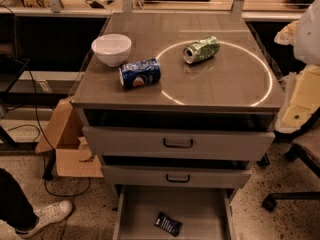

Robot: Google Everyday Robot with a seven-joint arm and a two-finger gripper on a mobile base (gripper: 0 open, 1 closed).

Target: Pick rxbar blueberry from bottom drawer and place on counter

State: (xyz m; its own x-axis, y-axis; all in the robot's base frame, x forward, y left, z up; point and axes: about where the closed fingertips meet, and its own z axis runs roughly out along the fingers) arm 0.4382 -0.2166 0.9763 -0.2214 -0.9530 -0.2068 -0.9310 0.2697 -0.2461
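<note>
viewpoint: my one camera sat up high in front, tilted down pretty steeply
facing: square-on to the drawer fronts (130, 143), counter (220, 84) up top, open bottom drawer (200, 209) at the lower edge
closeness: fairly near, the frame clipped that drawer's front
shared ground: only one view, so nothing overlapped
gripper: mine was in shot at the right edge

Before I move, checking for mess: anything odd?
The Pepsi can and the crushed green can lie sideways on the counter. The bar lies askew in the open bottom drawer. The end effector is in view at the right edge.
</note>
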